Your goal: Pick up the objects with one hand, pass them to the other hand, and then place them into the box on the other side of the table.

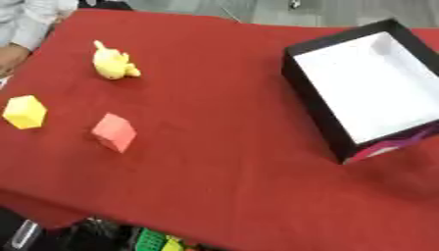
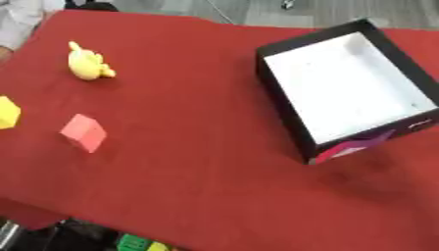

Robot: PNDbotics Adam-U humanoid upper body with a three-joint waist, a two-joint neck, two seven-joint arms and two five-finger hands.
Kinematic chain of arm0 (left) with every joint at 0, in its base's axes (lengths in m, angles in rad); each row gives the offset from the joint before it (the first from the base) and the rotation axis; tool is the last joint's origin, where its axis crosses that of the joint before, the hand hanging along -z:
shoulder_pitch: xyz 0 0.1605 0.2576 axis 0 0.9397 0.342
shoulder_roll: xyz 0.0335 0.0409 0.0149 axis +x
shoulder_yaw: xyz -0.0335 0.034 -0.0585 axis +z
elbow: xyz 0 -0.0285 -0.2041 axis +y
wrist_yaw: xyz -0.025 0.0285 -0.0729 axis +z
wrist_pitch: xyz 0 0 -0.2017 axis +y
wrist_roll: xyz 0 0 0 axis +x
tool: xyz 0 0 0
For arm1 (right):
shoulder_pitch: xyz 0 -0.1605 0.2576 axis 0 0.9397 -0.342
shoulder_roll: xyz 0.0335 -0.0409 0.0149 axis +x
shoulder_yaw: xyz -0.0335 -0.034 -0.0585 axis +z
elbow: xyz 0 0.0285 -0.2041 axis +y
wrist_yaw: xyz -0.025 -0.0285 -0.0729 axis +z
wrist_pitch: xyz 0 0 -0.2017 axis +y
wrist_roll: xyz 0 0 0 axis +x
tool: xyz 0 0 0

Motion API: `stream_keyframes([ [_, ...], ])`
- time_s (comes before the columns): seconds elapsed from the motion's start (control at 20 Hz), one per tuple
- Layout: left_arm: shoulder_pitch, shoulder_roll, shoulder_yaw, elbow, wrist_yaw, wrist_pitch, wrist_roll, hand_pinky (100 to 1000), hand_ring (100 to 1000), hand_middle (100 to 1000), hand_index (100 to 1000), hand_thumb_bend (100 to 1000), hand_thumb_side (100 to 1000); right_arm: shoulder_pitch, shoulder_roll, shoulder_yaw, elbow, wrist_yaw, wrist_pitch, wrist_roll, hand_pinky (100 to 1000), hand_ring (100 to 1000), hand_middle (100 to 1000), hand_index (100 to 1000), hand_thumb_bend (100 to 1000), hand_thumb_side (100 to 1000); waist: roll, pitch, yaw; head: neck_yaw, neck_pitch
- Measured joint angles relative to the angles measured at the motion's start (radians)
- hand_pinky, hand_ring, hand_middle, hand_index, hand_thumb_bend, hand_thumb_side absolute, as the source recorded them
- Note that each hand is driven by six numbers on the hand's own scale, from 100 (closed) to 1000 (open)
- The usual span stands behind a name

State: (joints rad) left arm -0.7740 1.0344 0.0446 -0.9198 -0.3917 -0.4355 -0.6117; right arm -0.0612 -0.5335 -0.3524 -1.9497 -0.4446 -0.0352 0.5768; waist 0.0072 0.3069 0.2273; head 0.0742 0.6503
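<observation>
Neither hand in view, so grip unknown. Pink block (image 1: 113, 131), yellow block (image 1: 25, 112) and yellow toy (image 1: 112, 63) near table's left edge; box (image 1: 319, 105) right, empty. Best to reach left-handed, grasp pink block squarely.

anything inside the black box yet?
Nothing visible: the black box with white lining shows only a bare white floor. Its near wall hides a thin strip of floor along that edge.

Red table (image 1: 214, 162); grey floor (image 1: 257, 10) beyond; green and yellow items (image 1: 158, 241) seen below the near edge.
</observation>
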Motion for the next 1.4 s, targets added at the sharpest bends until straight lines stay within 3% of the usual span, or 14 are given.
stream_keyframes([
  [0.55,-0.09,-0.04,-0.015,0.08,-0.203,0.001,-0.034,908,896,814,827,654,140,0.0,0.0,0.013,0.0,0.004,-0.017,0.007,1000,911,1000,984,100,516,-0.003,0.001,0.007,0.055,-0.012],
  [0.75,-0.104,-0.054,-0.019,0.107,-0.275,0.003,-0.042,905,893,816,823,650,100,0.0,0.0,0.016,0.0,0.01,-0.02,0.011,1000,910,1000,983,100,510,-0.003,0.002,0.007,0.059,-0.013],
  [1.4,-0.123,-0.099,-0.017,0.203,-0.462,0.016,-0.019,891,885,832,821,687,100,0.0,0.011,0.023,0.002,0.052,-0.03,0.02,1000,907,1000,982,100,483,-0.012,0.015,-0.003,0.062,-0.016],
])
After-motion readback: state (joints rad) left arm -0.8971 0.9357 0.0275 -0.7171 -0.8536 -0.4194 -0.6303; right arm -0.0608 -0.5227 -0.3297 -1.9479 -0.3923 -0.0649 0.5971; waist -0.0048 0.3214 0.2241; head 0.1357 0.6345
